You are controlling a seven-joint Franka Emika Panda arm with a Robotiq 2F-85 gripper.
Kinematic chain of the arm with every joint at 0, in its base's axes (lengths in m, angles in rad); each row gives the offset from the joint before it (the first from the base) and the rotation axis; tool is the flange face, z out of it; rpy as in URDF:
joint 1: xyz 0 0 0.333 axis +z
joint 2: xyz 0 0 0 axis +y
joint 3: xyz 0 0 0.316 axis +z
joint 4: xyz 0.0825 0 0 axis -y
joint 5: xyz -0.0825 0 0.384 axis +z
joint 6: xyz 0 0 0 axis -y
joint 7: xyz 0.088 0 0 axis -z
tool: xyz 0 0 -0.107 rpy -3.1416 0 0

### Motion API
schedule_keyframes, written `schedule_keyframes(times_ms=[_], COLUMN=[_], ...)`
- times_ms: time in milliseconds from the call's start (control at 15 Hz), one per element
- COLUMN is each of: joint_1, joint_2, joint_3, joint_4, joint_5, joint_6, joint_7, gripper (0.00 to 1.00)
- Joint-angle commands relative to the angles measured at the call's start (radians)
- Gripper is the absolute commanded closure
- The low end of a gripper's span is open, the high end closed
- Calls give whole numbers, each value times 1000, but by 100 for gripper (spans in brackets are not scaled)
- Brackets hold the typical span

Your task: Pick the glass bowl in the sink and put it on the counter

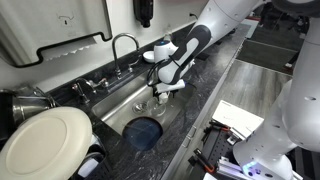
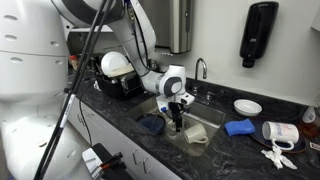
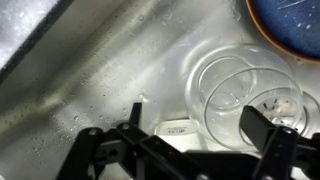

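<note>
The glass bowl (image 3: 240, 92) is clear and round and lies tilted on the floor of the steel sink (image 3: 90, 90). In the wrist view my gripper (image 3: 200, 132) is open just above it. One finger is to the left of the bowl and the other is over its rim on the right. In both exterior views the gripper (image 1: 165, 94) (image 2: 178, 120) reaches down into the sink (image 1: 120, 105) by the faucet (image 1: 122, 45). The bowl is faint but can be made out there. The dark speckled counter (image 1: 205, 85) (image 2: 230, 145) runs alongside.
A dark blue round dish (image 1: 145, 131) (image 3: 290, 15) lies in the sink beside the bowl. A large white plate (image 1: 45, 140) sits in a rack. A white bowl (image 2: 247, 106) and a blue item (image 2: 238, 127) stand on the counter, and a white cup (image 2: 281, 133) lies on its side on a dark plate there.
</note>
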Motion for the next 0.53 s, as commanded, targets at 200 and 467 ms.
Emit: schedule_keyframes(times_ms=[200,467], joint_1=[81,129], joint_2=[123,169], joint_3=[-50,-81], joint_4=[112,167], joint_5=[-44,-106], joint_6=[-37,-97], joint_7=[122,210], gripper=[0,26])
